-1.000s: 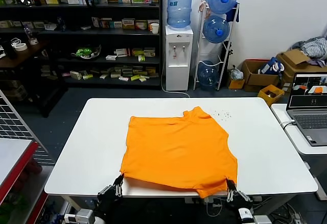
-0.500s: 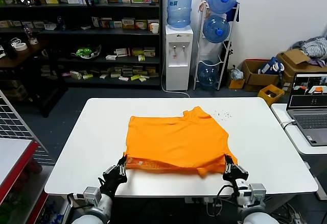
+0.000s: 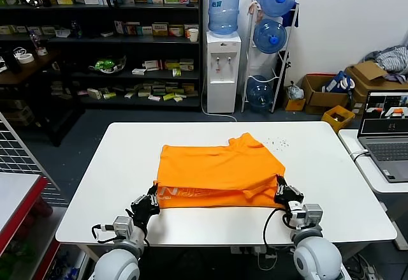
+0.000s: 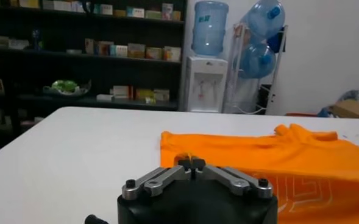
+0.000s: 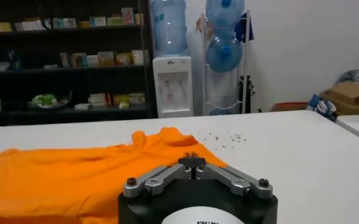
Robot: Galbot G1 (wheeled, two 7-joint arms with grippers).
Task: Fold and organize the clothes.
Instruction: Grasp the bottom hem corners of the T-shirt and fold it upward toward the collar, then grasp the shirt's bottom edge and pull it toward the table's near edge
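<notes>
Here both end effectors, left (image 3: pixel 153 198) and right (image 3: pixel 281 191), pinch the T-shirt (image 3: pixel 220 165), its lettering partly hidden.

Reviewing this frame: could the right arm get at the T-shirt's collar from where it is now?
Probably not right away. The right claw is shut on the T-shirt at its sleeve end, mid-fold, as is the left claw at the hem end. The collar lies at the far edge; the white table beside it is bare, so only the grip hinders.

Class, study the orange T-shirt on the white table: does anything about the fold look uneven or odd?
Yes. The orange T-shirt is folded unevenly: the turned-over side bunches near the right gripper and lies flatter by the left gripper. The collar pokes up at the far edge, and small dark specks dot the table beyond it.
</notes>
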